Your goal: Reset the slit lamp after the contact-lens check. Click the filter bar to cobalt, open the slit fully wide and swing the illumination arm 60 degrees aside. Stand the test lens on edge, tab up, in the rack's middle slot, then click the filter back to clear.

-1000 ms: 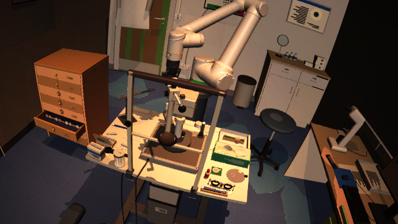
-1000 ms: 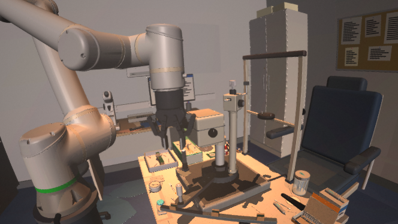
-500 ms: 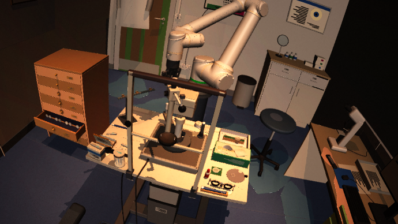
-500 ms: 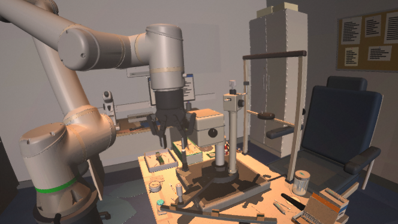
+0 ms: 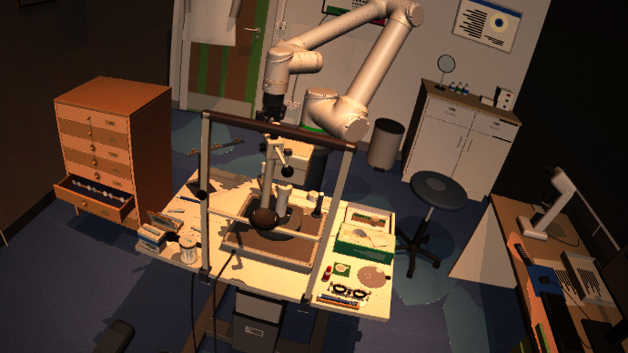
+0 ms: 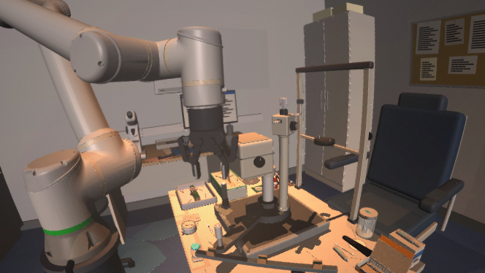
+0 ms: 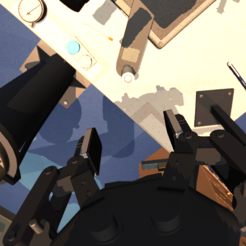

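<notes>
My gripper point(image 6: 207, 160) hangs above the table's robot-side edge, beside the slit lamp's boxy head point(image 6: 255, 154) and higher than the tray with the rack point(image 6: 195, 195). It is open and holds nothing point(image 7: 133, 140). The slit lamp's illumination column point(image 5: 272, 175) rises from the brown base plate point(image 5: 277, 229) at the table's middle. In the wrist camera a flat arm with a white knob point(image 7: 128, 77) reaches out from the base plate over the table top. A small card with a blue disc point(image 7: 73, 47) lies near the table edge. I cannot make out the test lens or the filter bar.
Behind the table stand the arm's base point(image 5: 334, 113), a waste bin point(image 5: 385, 143) and a white cabinet point(image 5: 459, 136). The headrest frame point(image 5: 277, 132) spans the table's patient side. A green box point(image 5: 364, 243), jar point(image 5: 187, 249) and small tools crowd the table. A stool point(image 5: 436, 191) stands to its right.
</notes>
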Tool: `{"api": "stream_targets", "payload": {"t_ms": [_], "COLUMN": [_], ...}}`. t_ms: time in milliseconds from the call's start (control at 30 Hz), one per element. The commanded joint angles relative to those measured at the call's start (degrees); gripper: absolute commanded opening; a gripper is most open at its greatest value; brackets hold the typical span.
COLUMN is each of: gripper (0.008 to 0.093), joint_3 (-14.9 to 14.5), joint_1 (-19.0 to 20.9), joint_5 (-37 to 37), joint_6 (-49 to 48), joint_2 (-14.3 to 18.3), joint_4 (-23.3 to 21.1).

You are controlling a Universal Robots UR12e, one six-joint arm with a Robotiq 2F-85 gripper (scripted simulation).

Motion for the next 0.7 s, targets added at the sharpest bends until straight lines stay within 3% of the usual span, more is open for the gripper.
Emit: {"api": "stream_targets", "payload": {"t_ms": [0, 167, 267, 433, 667], "gripper": [0.0660, 0.0660, 0.0660, 0.0660, 0.0660], "joint_3": [-1.26, -6.07, -5.71, -3.30, -3.31], "joint_1": [0.01, 0.01, -0.41, -5.21, -4.62], "joint_5": [0.00, 0.00, 0.00, -0.01, 0.01], "joint_6": [0.00, 0.00, -0.42, -5.18, -4.64], "joint_2": [-0.93, -3.89, -4.39, -10.12, -10.30], "joint_4": [1.76, 9.38, 9.80, 13.12, 13.30]}}
